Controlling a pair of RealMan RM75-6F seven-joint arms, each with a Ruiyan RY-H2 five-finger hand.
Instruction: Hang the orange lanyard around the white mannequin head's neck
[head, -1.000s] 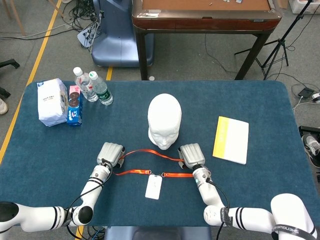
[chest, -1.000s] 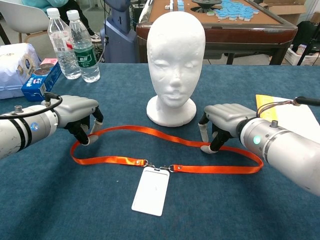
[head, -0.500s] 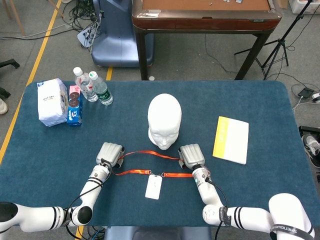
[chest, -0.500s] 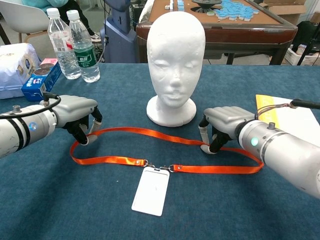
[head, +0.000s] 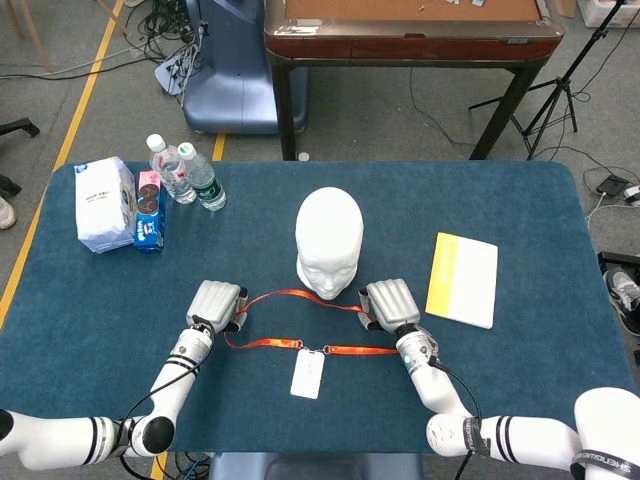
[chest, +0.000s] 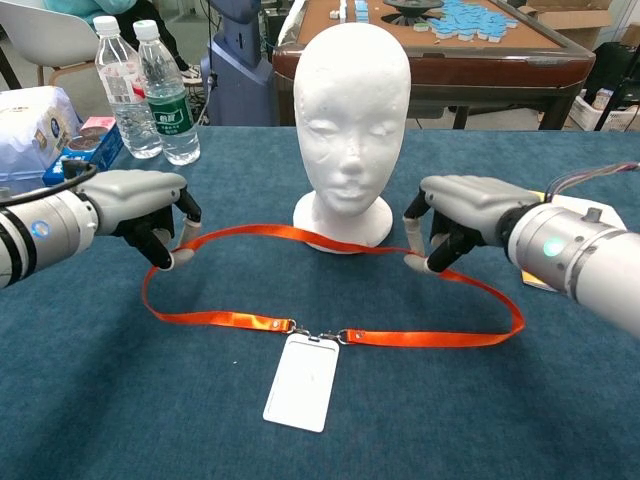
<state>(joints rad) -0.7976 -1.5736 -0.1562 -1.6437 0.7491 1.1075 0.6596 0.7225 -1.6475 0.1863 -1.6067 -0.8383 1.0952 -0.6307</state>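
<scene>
stretching side to side, the orange lanyard spans left hand to right hand.

Mannequin head stands at table centre, w/ bare cloth from 12 to 2 o'clock. Bottles, tissue pack crowd 10 o'clock; yellow booklet lies at 3. Card holder lies at 6.

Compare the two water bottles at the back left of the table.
The left bottle has a red-and-white label; the right bottle has a green one. The left bottle stands slightly farther back and nearer the table's edge. Both are upright, clear, white-capped and side by side.
</scene>
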